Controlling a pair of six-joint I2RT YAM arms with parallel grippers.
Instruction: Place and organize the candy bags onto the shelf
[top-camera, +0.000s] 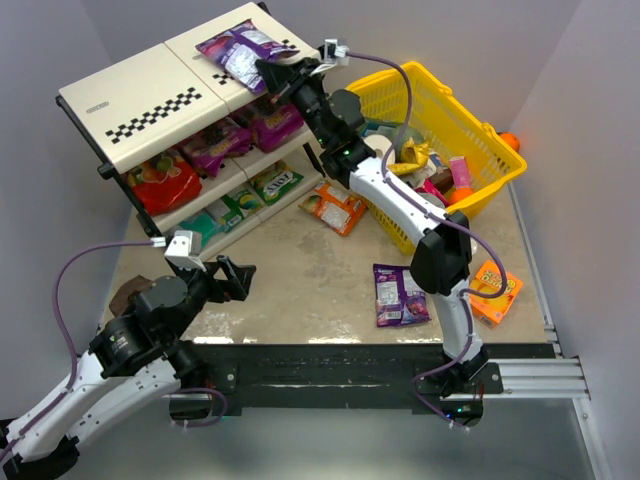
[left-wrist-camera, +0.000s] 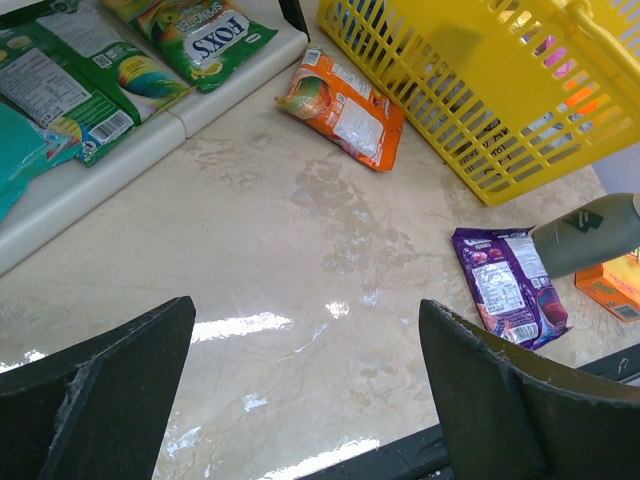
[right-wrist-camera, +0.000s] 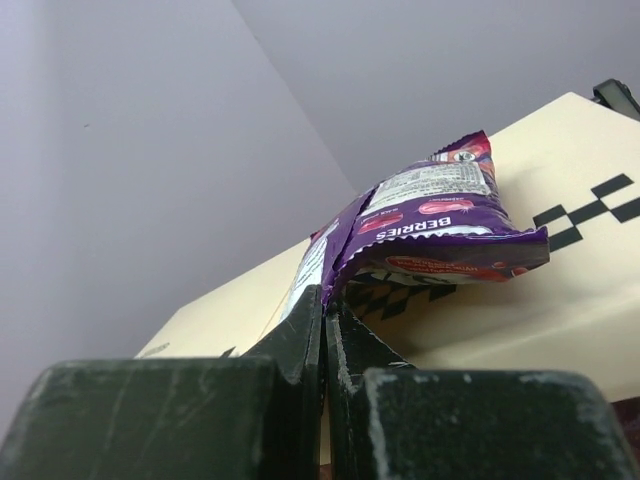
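The left gripper (top-camera: 236, 278) hangs well above the table (top-camera: 300, 270), arm folded, fingers spread wide and empty. The right arm stretches far forward, its gripper (top-camera: 272, 72) pinched tight on 1 purple candy bag (top-camera: 238, 50) that lies atop the shelf (top-camera: 130, 100).

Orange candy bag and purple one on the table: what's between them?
Just bare tabletop between orange bag and purple bag, in the left wrist view.
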